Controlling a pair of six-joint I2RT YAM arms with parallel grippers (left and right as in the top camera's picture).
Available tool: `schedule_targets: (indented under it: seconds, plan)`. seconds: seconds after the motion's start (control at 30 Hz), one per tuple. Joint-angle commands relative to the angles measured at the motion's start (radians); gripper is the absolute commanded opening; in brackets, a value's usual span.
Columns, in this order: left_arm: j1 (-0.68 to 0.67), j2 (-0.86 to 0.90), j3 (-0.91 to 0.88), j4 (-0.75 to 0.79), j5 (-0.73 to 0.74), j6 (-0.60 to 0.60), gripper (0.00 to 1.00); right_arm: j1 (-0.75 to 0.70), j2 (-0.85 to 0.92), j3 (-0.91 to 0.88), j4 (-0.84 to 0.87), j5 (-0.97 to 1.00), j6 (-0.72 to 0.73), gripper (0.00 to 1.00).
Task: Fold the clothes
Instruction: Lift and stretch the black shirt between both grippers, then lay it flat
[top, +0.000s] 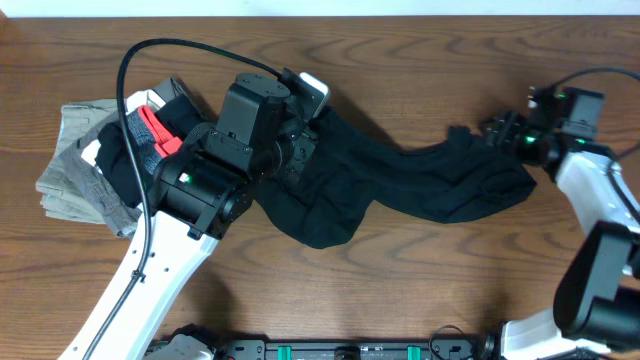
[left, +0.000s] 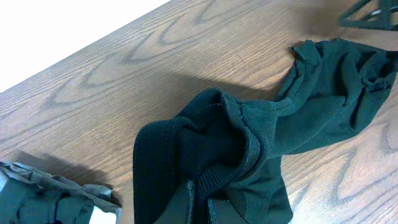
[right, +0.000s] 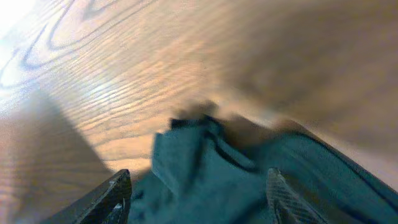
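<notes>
Overhead, black T-shirt (top: 400, 185) stretched lengthwise, edges rumpled

matt black cloth T-shirt (top: 400, 185), seemingly wood-grain table (top: 420, 60)

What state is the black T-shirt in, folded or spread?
Neither: black T-shirt lies crumpled in a twisted band across the table, no flat folds.

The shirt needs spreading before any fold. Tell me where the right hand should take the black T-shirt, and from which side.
Grip the black T-shirt at its right end, on the small raised fold that stands up off the table. Come from the right, low along the wood: the right hand is open on that side, and the fold gives an edge to pinch.
</notes>
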Motion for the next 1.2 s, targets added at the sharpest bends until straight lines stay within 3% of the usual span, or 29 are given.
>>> schedule_targets:
  seconds: [0.0,0.2,0.33,0.43,0.57,0.63,0.73,0.83,1.17]
  plan:
    - [0.0,-0.01,0.027,-0.003,0.007,-0.024,0.06,0.052,0.046,-0.008,0.034,0.004,-0.088,0.69]
    - [0.0,-0.01,0.027,-0.033,0.019,-0.024,0.06,0.073,0.128,-0.008,0.089,0.064,-0.176,0.71]
    - [0.0,-0.009,0.027,-0.04,0.019,-0.024,0.06,0.073,0.192,-0.008,0.089,0.064,-0.192,0.67]
    - [0.0,-0.009,0.027,-0.048,0.018,-0.024,0.06,0.073,0.222,-0.008,0.088,0.048,-0.192,0.56]
    - [0.0,-0.009,0.025,-0.061,0.018,-0.023,0.07,0.072,0.209,-0.008,0.085,0.003,-0.191,0.26]
    - [0.0,-0.009,0.025,-0.066,0.018,-0.023,0.06,0.069,0.181,-0.007,0.079,-0.02,-0.176,0.17]
    - [0.0,-0.009,0.025,-0.074,0.017,-0.008,0.07,0.051,0.096,-0.006,0.066,-0.034,-0.145,0.05]
    - [0.0,-0.013,0.025,-0.077,-0.027,-0.005,0.06,0.019,-0.041,-0.006,0.049,-0.051,-0.133,0.01]
    - [0.0,-0.184,0.043,0.006,-0.068,-0.002,0.06,-0.172,-0.577,-0.006,-0.052,-0.01,0.005,0.01]
